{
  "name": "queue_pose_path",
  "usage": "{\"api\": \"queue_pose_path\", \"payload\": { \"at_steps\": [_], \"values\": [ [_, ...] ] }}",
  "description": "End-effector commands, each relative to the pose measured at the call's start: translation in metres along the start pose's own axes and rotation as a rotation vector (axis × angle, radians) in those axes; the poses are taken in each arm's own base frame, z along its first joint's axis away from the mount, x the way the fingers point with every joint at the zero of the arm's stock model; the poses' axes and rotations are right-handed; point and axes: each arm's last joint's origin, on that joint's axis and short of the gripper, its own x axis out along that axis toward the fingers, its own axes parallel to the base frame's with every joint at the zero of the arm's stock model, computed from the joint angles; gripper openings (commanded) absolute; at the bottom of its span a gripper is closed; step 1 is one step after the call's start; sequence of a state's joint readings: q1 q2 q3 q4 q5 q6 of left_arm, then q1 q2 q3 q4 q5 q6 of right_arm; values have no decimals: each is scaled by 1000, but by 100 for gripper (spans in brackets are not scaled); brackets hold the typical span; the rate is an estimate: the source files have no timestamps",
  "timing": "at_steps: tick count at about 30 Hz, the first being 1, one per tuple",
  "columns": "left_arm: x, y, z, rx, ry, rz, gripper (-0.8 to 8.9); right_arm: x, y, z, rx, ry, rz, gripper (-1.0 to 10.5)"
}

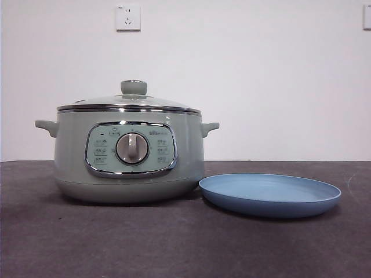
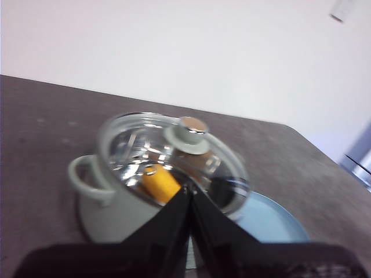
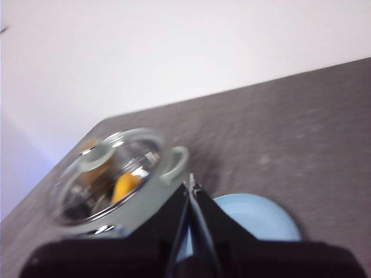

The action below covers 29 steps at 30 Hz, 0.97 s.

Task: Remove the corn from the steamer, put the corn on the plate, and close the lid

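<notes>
Corn (image 2: 159, 183) inside lidded steamer (image 1: 128, 152); plate (image 1: 270, 195) just beside. Both fingers pairs closed, empty. Glass lid (image 2: 171, 156) probably slippery: knob could escape grasp.

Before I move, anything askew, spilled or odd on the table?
Nothing stands out. The lid sits level on the steamer, the corn lies inside under the glass, and the plate rests flat beside the steamer. No spills show.

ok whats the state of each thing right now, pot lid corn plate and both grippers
steamer: upright, closed
lid: seated on the steamer
corn: inside the steamer, seen through the glass
plate: empty, flat on the table beside the steamer
left gripper: shut, holding nothing
right gripper: shut, holding nothing
</notes>
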<state>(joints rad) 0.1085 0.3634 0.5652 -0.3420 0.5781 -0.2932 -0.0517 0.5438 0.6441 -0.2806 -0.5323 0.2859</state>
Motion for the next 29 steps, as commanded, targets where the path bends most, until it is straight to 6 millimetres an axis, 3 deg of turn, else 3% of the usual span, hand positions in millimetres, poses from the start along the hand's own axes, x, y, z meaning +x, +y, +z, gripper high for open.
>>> {"api": "queue_pose_path", "payload": {
  "at_steps": [1,8,19,21,24,25,29],
  "values": [
    [5,-2,14,49,38,-45,-7,3,7,22,-65,56,64,-12],
    [14,-9,49,89,150,-109,-7,12,17,60,-134,215,129,-12],
    [10,-17,68,129,210,-99,5,19,26,63,-167,336,188,28],
    [10,-17,68,127,212,-98,95,20,25,63,-160,336,184,185],
    [10,-17,68,122,213,-98,541,19,25,63,-150,337,179,569],
    [10,-17,68,122,213,-99,642,19,25,63,-150,337,179,673],
    [10,-17,68,122,214,-103,660,20,25,63,-149,337,179,721]
  ]
}}
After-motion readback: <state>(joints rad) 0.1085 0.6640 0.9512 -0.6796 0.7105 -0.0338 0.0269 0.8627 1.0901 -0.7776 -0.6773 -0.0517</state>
